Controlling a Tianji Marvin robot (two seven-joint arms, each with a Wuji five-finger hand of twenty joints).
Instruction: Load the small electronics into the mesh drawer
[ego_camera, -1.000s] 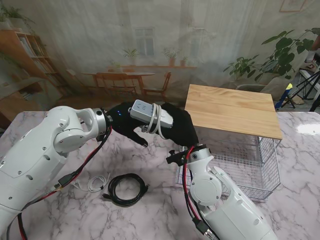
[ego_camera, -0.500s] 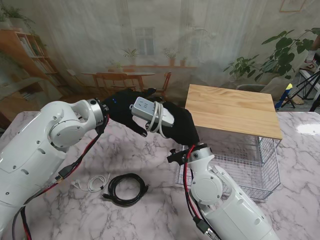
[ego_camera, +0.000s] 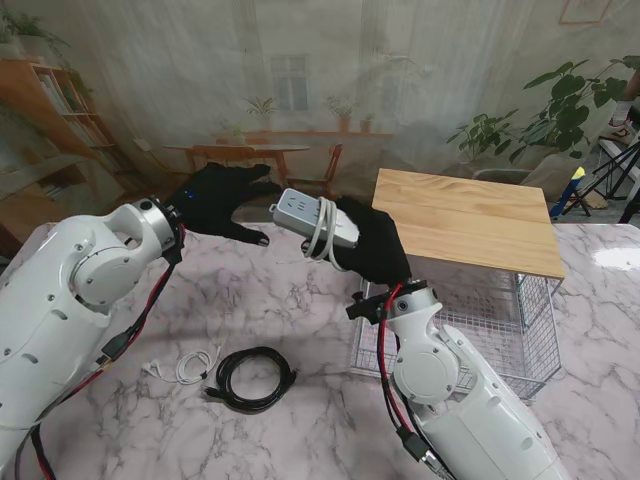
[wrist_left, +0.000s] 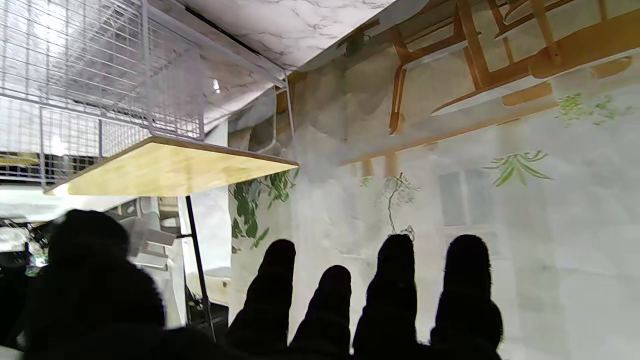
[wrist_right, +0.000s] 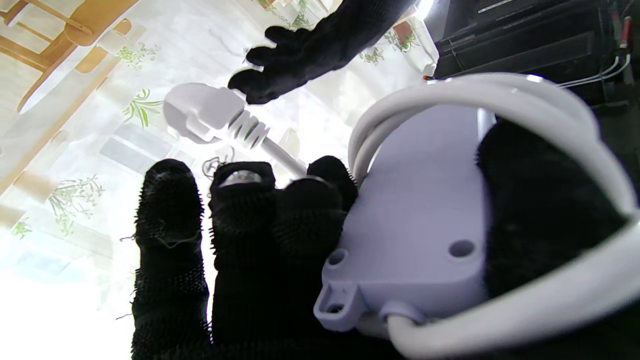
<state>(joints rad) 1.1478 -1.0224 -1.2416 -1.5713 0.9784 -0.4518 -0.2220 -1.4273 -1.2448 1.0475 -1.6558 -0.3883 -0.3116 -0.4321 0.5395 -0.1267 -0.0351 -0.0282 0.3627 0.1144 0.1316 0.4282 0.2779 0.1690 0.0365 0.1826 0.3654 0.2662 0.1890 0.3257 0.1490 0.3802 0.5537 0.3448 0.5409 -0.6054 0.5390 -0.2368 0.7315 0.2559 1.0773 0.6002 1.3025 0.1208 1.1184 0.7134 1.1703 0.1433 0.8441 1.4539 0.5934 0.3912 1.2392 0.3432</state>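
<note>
A white power strip (ego_camera: 310, 215) with its cord wound around it is held above the table in my right hand (ego_camera: 375, 245), which is shut on it. Close up in the right wrist view, the strip's underside (wrist_right: 415, 225) rests against my black gloved fingers (wrist_right: 240, 240), and its plug (wrist_right: 200, 112) sticks out beyond them. My left hand (ego_camera: 225, 200) hovers to the left of the strip, fingers spread and holding nothing. The mesh drawer (ego_camera: 500, 340) stands pulled out under a wooden top (ego_camera: 465, 220), to the right of my right hand.
A coiled black cable (ego_camera: 250, 378) and a small white cable (ego_camera: 185, 365) lie on the marble table (ego_camera: 300, 290), nearer to me and to the left. The left wrist view shows the drawer's mesh (wrist_left: 100, 75) and the wooden top (wrist_left: 165, 170).
My left hand has let go of the power strip, opened and drawn back to the left. The strip now rests in my right hand alone, shifted slightly right.
</note>
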